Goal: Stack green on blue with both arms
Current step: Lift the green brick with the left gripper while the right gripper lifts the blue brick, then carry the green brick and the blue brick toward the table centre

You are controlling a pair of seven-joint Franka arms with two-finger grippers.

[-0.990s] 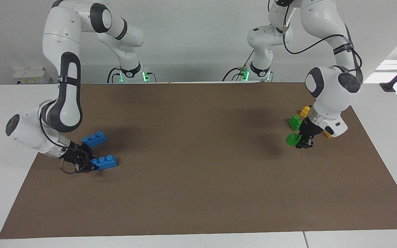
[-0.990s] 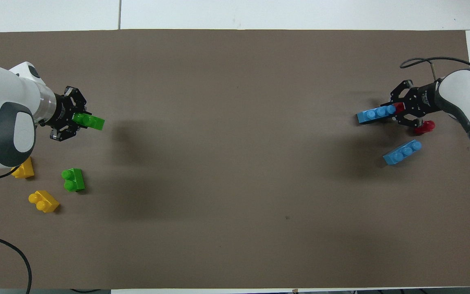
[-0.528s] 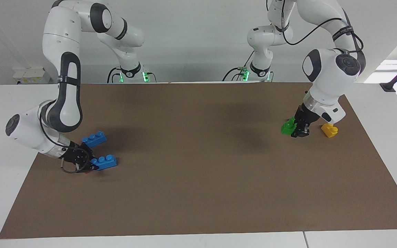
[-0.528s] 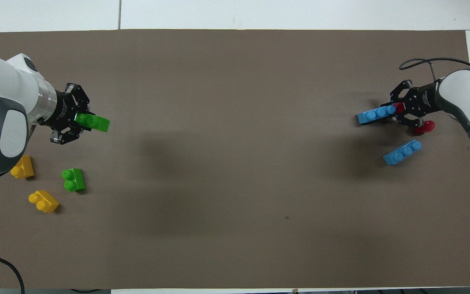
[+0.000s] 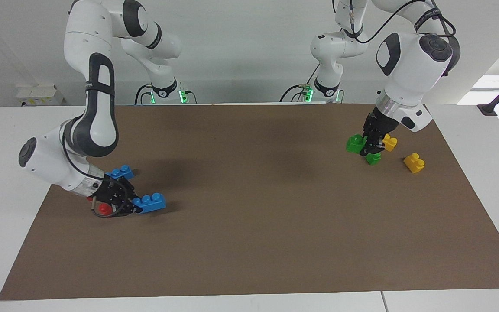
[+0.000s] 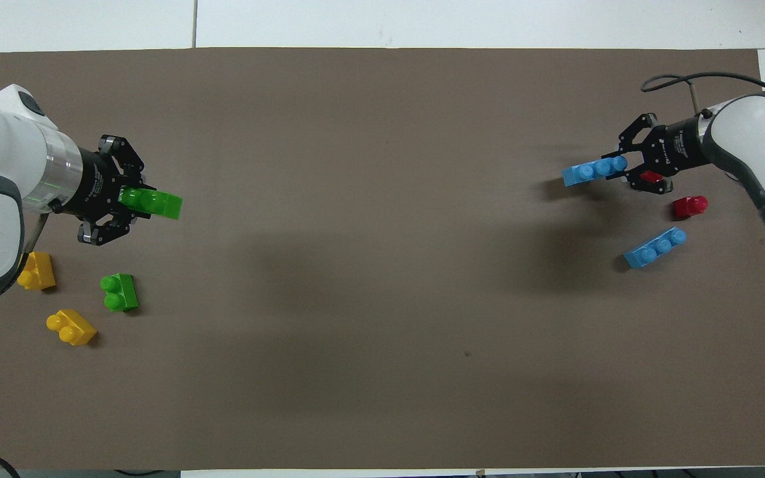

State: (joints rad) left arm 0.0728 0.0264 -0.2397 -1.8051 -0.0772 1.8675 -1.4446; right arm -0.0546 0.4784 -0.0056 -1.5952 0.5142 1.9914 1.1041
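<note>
My left gripper is shut on one end of a green two-stud brick and holds it above the mat, over the left arm's end; it also shows in the overhead view, with the green brick sticking out toward the middle. The second green brick lies on the mat below it. My right gripper is shut on the end of a blue three-stud brick, just above the mat. The second blue brick lies nearer to the robots.
Two yellow bricks lie by the loose green one at the left arm's end. A red brick lies beside the loose blue brick, and another red brick shows under my right gripper. A brown mat covers the table.
My left gripper has risen with the green brick. My right gripper has lifted the blue brick a little and carried it toward the middle, uncovering a red brick.
</note>
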